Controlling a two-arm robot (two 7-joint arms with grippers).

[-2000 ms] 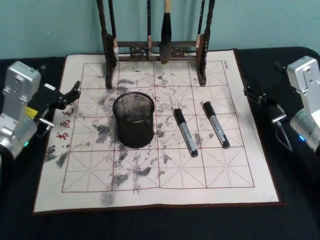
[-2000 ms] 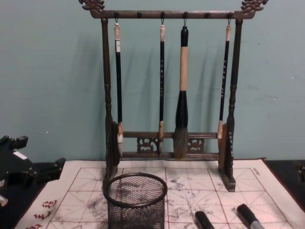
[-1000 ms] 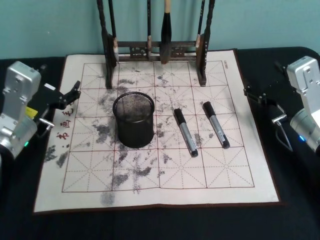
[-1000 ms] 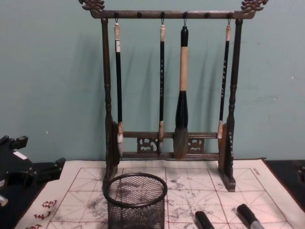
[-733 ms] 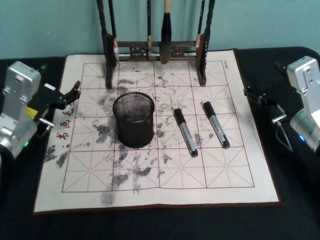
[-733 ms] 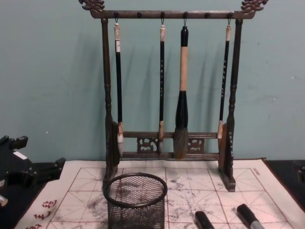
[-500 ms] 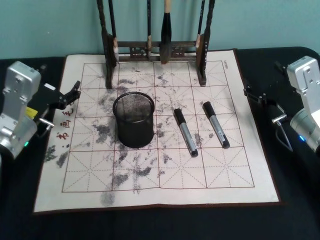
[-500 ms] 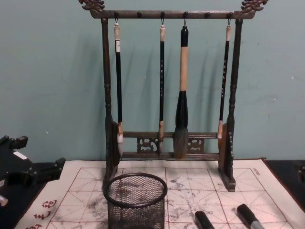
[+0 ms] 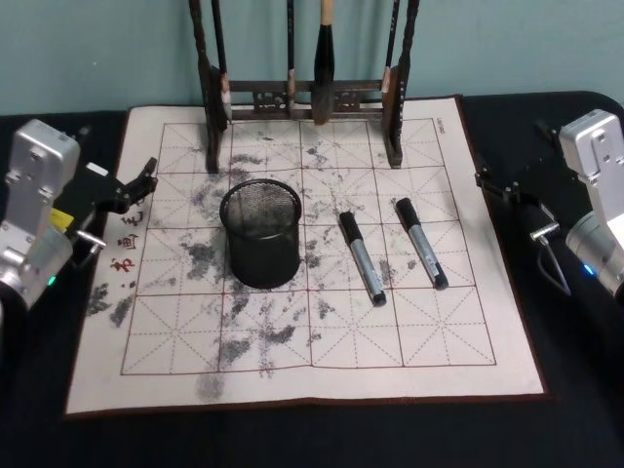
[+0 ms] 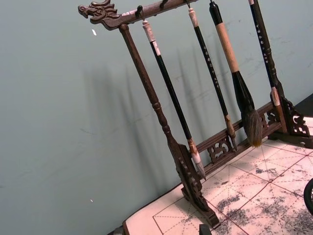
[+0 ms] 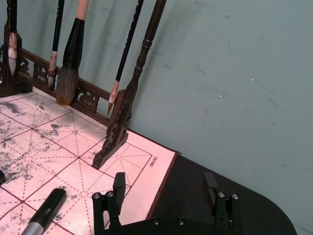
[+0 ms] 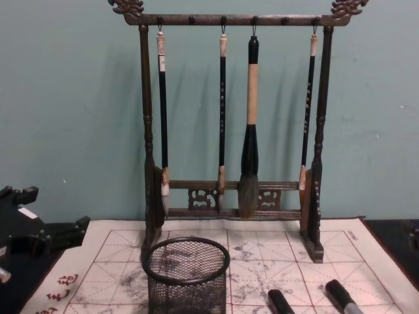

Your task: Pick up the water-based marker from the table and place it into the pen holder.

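Note:
Two black-and-grey markers lie on the white mat of the table (image 9: 575, 409), right of centre: one water-based marker (image 9: 362, 258) nearer the pen holder, and a second marker (image 9: 421, 243) further right. The pen holder (image 9: 260, 234), a round black mesh cup, stands upright left of them; its mesh wall also faces the chest view (image 12: 186, 278). My left gripper (image 9: 115, 151) hangs open off the mat's left edge, holding nothing. My right gripper (image 9: 512, 154) hangs open by the mat's right edge, its fingers (image 11: 119, 183) wide apart and the second marker (image 11: 46, 210) lying off to the left of them.
A tall dark wooden brush rack (image 9: 302, 97) stands at the mat's far edge with several brushes (image 12: 249, 131) hanging from it. The teal wall rises just behind it. Black tabletop borders the mat on both sides and in front.

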